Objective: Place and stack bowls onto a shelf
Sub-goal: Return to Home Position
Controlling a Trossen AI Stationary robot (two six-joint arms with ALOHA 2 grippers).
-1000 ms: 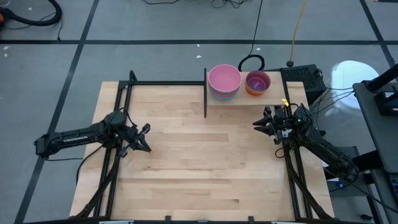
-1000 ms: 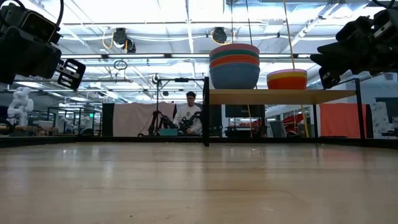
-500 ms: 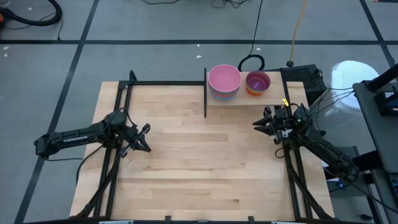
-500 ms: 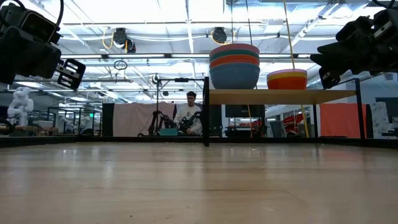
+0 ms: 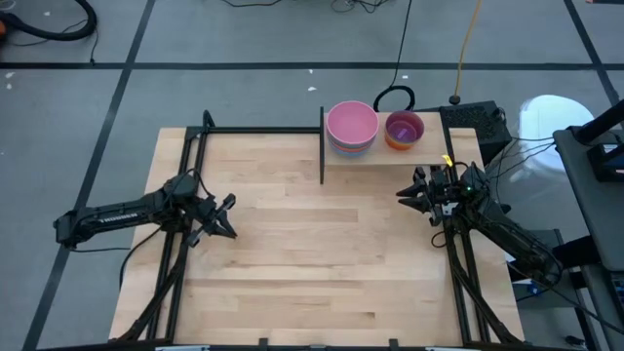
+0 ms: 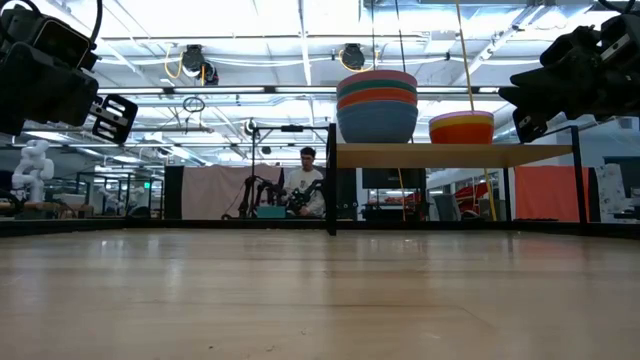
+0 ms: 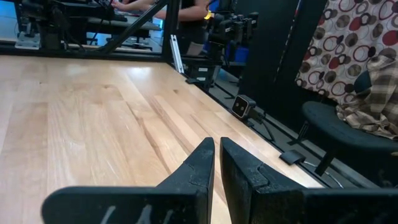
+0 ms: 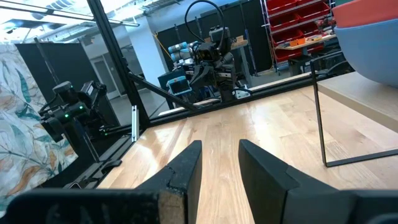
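Observation:
On the shelf [image 5: 390,156] at the table's far right stand two stacks of bowls. The larger stack [image 6: 377,105] has pink on top, then teal, red-orange and blue, the blue one resting on the board [image 6: 450,153]. The smaller stack [image 5: 404,129] has purple on top, with yellow and orange below [image 6: 461,127]. My left gripper [image 5: 226,216] hovers shut over the table's left part, far from the shelf. My right gripper [image 5: 405,195] hovers open at the right side, just on the near side of the shelf, holding nothing. The blue bowl [image 8: 373,43] shows in the right wrist view.
Black metal framing runs along the table's left, far and right edges [image 5: 253,131], and a black upright [image 5: 322,146] stands at the shelf's left end. Bare wooden tabletop [image 5: 322,253] lies between the arms. A person [image 6: 303,185] sits in the room beyond the table.

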